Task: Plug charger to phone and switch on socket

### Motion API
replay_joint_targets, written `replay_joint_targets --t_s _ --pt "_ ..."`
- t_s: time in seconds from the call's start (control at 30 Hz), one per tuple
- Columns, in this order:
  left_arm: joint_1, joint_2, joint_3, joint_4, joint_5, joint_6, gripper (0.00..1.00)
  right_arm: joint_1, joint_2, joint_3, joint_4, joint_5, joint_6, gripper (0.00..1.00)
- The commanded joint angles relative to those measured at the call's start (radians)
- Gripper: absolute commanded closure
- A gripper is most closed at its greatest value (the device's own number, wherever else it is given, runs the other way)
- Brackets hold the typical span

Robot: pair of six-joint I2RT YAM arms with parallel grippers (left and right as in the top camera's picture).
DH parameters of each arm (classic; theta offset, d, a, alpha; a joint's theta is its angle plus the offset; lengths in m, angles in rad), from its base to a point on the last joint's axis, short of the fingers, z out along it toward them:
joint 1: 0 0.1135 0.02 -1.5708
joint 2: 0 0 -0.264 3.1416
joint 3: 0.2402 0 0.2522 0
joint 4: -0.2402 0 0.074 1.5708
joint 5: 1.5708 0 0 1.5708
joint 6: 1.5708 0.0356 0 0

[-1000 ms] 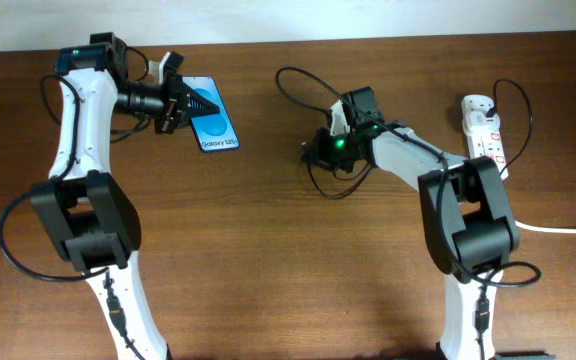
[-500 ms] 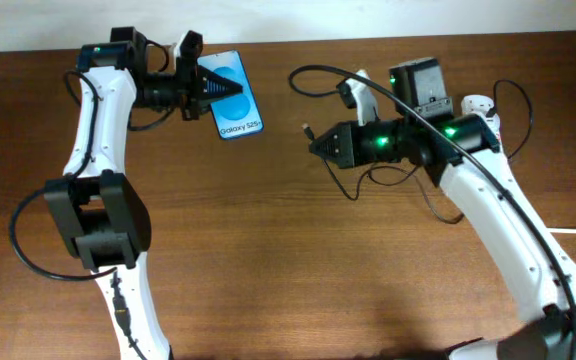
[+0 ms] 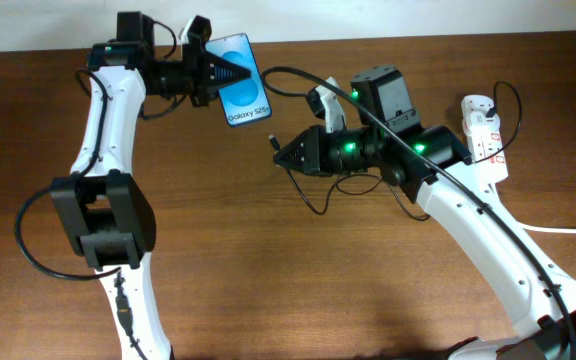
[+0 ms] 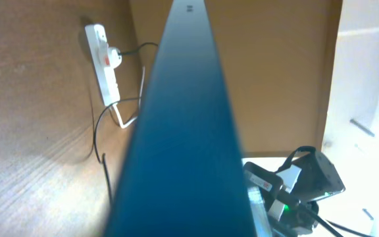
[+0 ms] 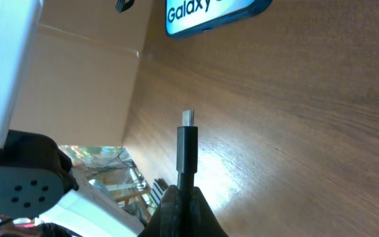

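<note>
The phone (image 3: 248, 88), blue screen with dark text at its lower edge, is held off the table at the back with my left gripper (image 3: 234, 73) shut across its middle. In the left wrist view the phone (image 4: 183, 131) runs edge-on up the middle as a dark blue band. My right gripper (image 3: 282, 155) is shut on the charger (image 3: 274, 141), whose connector points left toward the phone's lower edge, a short gap away. In the right wrist view the connector (image 5: 187, 138) stands upright below the phone (image 5: 209, 13). The socket (image 3: 483, 130) lies at the far right.
The black cable (image 3: 313, 200) loops on the table under the right arm and runs back to the socket. A thick white cord (image 3: 568, 230) leaves the socket (image 4: 104, 62) toward the right edge. Brown wooden table (image 3: 268, 280) all around.
My left gripper has carried the phone up and to the right. My right gripper has moved left with the charger, so the connector now sits closer to the phone's lower edge.
</note>
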Motion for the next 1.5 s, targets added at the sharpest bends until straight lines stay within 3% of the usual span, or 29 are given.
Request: replay_joint_targets --t_s 0.0,0.23,0.53,0.77,1.07,1.47 --pt "-0.034 -0.036 0.011 0.14 0.05 -0.246 1.0 0.002 -0.011 0.005 0.005 0.009 0.027 0.96" --pt "-0.106 -0.036 0.011 0.438 0.027 -0.58 1.0 -0.007 -0.01 0.005 0.033 0.013 0.027 0.96" --pt "-0.125 -0.036 0.011 0.449 0.022 -0.605 1.0 -0.076 -0.01 0.005 0.036 0.02 0.029 0.96" --pt "-0.127 -0.036 0.011 0.457 -0.074 -0.626 1.0 -0.118 -0.01 -0.001 0.07 0.008 0.035 0.96" --pt "-0.146 -0.036 0.011 0.768 -0.078 -0.858 1.0 -0.136 -0.007 -0.008 0.126 -0.026 0.117 0.96" --pt "-0.17 -0.036 0.011 0.774 -0.078 -0.875 1.0 -0.138 0.01 -0.028 0.199 -0.026 0.156 0.96"
